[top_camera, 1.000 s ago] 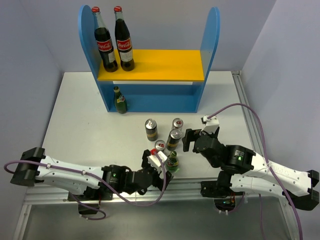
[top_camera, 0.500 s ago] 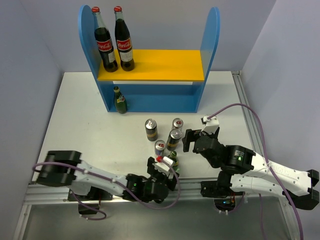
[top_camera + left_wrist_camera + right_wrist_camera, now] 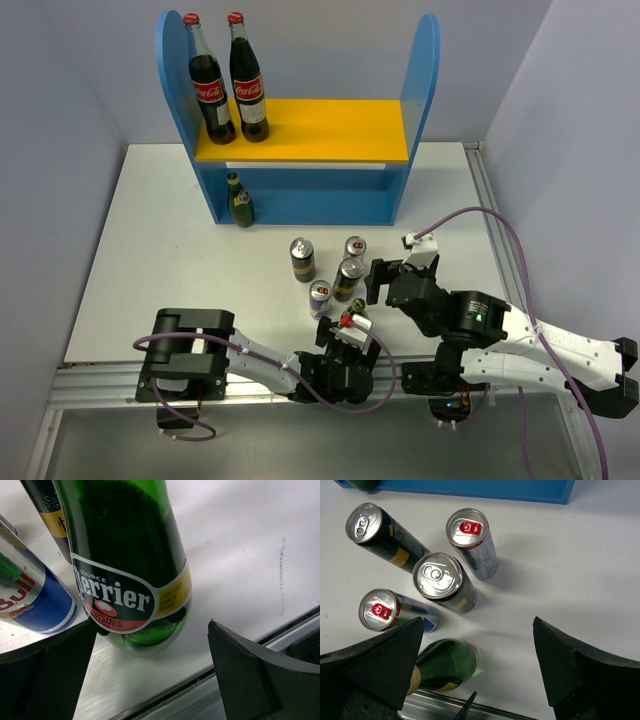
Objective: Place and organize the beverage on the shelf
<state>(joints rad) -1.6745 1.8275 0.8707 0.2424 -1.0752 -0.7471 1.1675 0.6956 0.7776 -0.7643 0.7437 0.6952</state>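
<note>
On the lower tier of the shelf [image 3: 422,90] stands one green bottle [image 3: 238,200]. Five drinks are left on the surface [image 3: 150,230]. Left jaws stand released, the second green bottle [image 3: 135,580] between them. Right jaws hang released above the cans [image 3: 442,580].

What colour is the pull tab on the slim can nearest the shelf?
Red, atop the slim can; clearest in the right wrist view.

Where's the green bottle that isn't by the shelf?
In the left wrist view, the green bottle stands near the table's front edge, between the tips of the open left gripper, beside a blue can.
</note>
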